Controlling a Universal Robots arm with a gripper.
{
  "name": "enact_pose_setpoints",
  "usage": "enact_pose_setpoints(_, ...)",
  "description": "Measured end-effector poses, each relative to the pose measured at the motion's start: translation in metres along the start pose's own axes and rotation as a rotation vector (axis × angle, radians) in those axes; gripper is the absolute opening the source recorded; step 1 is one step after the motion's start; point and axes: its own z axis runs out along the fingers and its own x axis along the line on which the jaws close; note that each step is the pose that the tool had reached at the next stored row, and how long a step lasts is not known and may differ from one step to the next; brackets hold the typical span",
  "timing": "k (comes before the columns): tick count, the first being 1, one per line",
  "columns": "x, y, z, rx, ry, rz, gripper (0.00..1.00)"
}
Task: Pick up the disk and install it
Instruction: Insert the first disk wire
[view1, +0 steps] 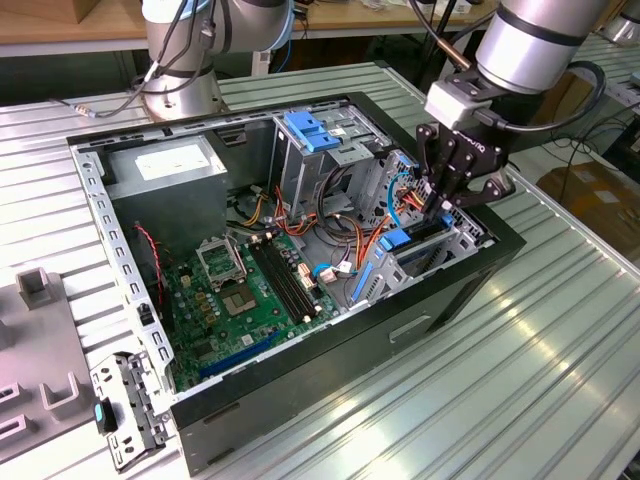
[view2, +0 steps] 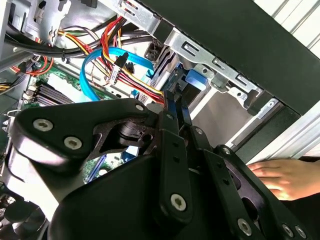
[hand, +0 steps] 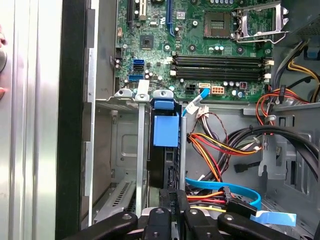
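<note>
At 3 o'clock in the open case (view1: 480, 262), gripper (view1: 441, 205) pinched closed on the disk's (hand: 165, 131) rear edge, disk on edge, slotted into the drive bay (hand: 126, 150), so rails guide it.

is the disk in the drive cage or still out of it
In. The disk stands on edge down inside the metal drive cage of the computer case, with the gripper closed on its rear edge.

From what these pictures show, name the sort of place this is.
Probably a robotics lab or workshop bench: an opened computer case lies on a ribbed metal table, a second arm's base is mounted behind, and wooden workbenches stand beyond.
</note>
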Motion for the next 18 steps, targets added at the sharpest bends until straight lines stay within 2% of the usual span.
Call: enact_pose_setpoints(18,0.0009,0.0006,0.0047,-0.0008,-0.0003,0.0,0.16)
